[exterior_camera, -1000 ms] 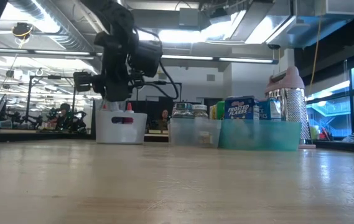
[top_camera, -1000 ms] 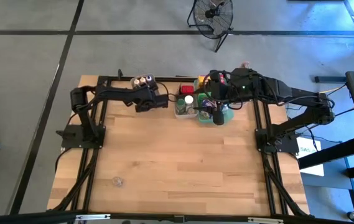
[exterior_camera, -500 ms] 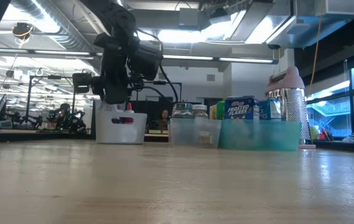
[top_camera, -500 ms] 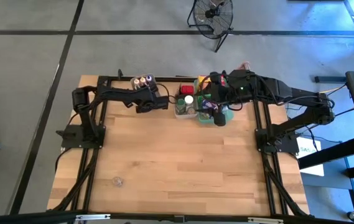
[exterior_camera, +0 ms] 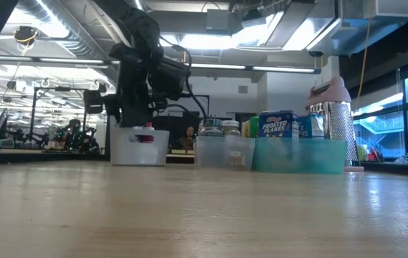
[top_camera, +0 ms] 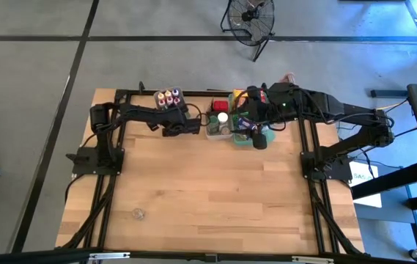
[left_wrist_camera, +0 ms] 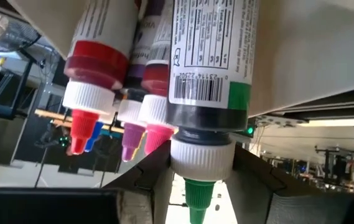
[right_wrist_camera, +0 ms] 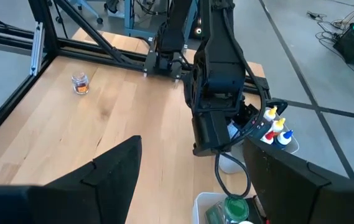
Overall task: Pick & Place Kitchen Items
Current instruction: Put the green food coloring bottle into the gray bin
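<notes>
Jar (top_camera: 139,214) alone lower left of worktop (top_camera: 208,191), unsorted; yours to collect. Left tool (left_wrist_camera: 192,180) upper centre-left at small bin (top_camera: 169,98), fingers clamped on green-tipped bottle (left_wrist_camera: 206,81); other dropper bottles (left_wrist_camera: 96,93) already inside. Middle bin (top_camera: 219,125) and teal tray (top_camera: 256,139) look filled. Right tool (right_wrist_camera: 192,180) above tray, fingers apart, holding nothing. Judgement: nearly done.

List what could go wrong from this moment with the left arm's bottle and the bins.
1. The left end effector grips the green-tipped bottle only at its white cap, so it may swing or slip.
2. Neighbouring dropper bottles crowd close; lifting could snag them.
3. The right end effector hangs open over the packed teal tray, near the left arm.
</notes>
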`<action>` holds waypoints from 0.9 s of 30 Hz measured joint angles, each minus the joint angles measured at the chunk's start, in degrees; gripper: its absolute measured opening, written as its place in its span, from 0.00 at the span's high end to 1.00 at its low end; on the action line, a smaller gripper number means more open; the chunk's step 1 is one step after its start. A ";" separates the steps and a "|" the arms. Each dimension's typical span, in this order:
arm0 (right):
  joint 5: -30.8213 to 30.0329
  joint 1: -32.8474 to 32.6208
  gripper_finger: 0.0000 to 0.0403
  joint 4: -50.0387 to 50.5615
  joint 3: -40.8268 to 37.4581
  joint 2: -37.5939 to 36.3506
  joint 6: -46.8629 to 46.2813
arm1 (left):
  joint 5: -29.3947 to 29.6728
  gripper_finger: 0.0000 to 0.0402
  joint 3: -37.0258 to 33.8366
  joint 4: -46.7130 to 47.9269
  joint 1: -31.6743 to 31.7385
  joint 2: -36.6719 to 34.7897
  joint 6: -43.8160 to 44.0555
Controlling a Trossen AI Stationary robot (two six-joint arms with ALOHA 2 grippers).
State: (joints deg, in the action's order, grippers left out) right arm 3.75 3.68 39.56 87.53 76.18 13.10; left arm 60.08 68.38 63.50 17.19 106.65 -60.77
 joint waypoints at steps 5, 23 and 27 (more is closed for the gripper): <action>-0.02 0.02 0.30 0.54 0.00 0.00 0.22 | -0.52 0.69 0.00 0.74 -0.28 0.00 -0.29; -0.04 0.04 0.30 0.54 0.00 0.00 0.87 | -2.97 0.61 0.02 1.03 -1.36 -0.02 -1.47; -0.04 0.03 0.30 0.52 0.00 0.00 0.87 | -2.61 0.61 0.08 1.03 -1.36 -0.02 -1.51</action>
State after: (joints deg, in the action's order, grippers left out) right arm 3.70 3.71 40.07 87.53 76.18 13.98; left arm 57.47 68.46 64.53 15.84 106.63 -62.28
